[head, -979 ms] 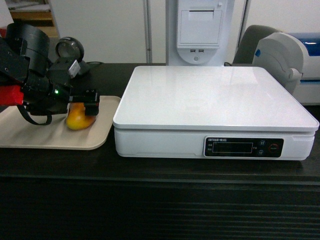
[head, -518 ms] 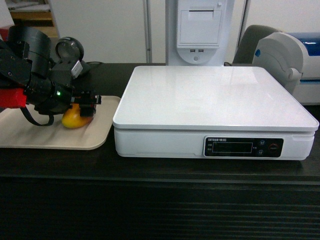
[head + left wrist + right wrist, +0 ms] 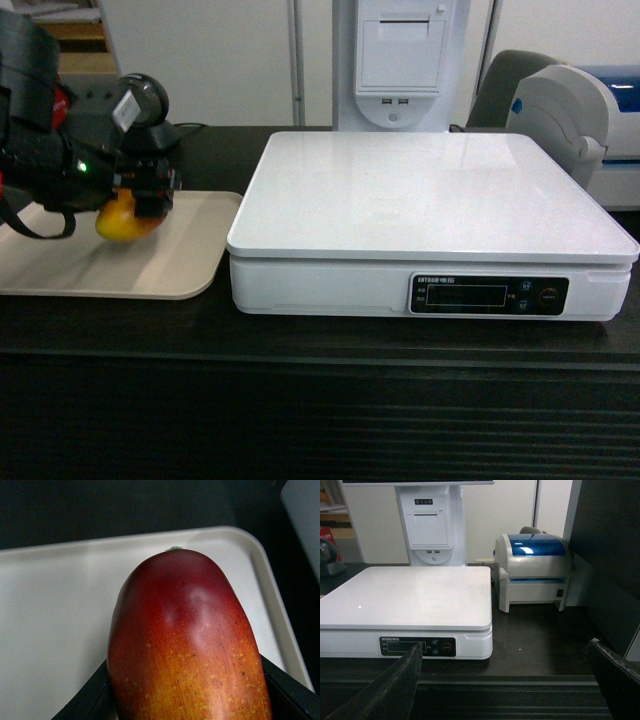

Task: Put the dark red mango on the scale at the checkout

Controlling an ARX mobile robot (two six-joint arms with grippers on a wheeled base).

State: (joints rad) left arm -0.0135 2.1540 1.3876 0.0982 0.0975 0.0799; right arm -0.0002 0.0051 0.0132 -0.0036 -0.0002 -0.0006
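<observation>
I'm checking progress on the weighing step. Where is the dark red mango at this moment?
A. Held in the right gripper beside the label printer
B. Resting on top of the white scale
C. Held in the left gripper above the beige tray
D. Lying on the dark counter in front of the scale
C: the left gripper is closed on the dark red mango over the beige tray, and the scale top is bare.

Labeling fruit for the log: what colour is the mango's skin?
The mango is dark red at the stem end, fading to speckled orange; the left wrist view shows it best.
</observation>
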